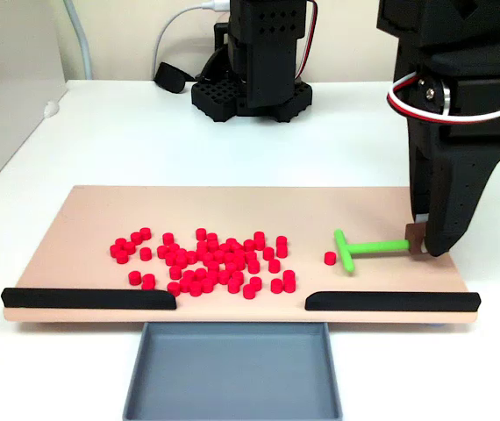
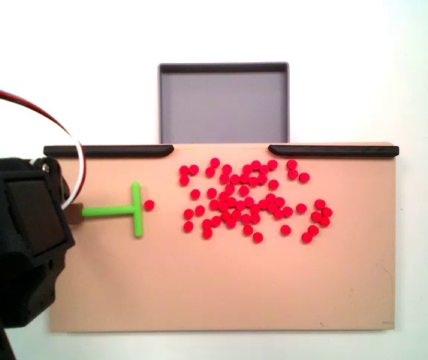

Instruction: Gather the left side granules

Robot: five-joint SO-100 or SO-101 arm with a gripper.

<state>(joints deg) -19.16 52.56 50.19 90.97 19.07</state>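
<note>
Pincer [image 1: 418, 244] is gripping the green T-shaped tool [image 1: 362, 249] by its stem.
Red granules [image 1: 210, 261] are lying scattered mid-board [image 1: 92, 219]; one granule [image 1: 330, 257] is sitting just beside the tool's crossbar.

Two fixed views: one low and frontal, one straight overhead, both covering the board [image 1: 232, 206] [image 2: 221, 292].

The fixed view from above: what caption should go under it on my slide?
The end effector holds a green T-shaped tool beside one stray red granule, facing the scattered granules on the board.
</note>
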